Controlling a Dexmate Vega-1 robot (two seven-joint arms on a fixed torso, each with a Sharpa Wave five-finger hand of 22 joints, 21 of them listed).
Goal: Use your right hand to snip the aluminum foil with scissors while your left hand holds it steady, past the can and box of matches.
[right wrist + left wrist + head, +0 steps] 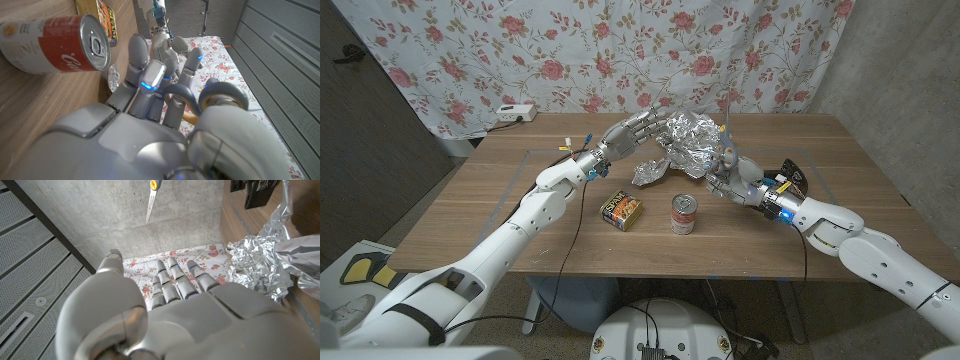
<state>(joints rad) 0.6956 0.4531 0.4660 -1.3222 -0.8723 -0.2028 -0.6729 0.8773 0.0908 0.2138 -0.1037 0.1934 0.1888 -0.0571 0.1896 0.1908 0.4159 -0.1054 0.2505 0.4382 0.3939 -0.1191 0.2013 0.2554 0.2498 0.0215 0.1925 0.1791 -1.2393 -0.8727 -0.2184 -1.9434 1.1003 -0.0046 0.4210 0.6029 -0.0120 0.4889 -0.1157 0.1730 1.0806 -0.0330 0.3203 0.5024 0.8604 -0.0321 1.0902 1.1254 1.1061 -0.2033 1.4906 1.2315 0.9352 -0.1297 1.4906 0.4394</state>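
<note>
Near the foil (pixel 688 143), red-labelled can (pixel 684 214); left hand (pixel 628 134) released; right fingers (pixel 186 102) grasping scissors (pixel 729 140).

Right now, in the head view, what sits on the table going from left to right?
Left hand → tin of Spam → can → right hand. The crumpled aluminum foil spans the middle, between the two hands.

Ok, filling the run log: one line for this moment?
left hand: open beside aluminum foil | right hand: gripping scissors at foil | can, Spam tin: nearer, untouched
</note>
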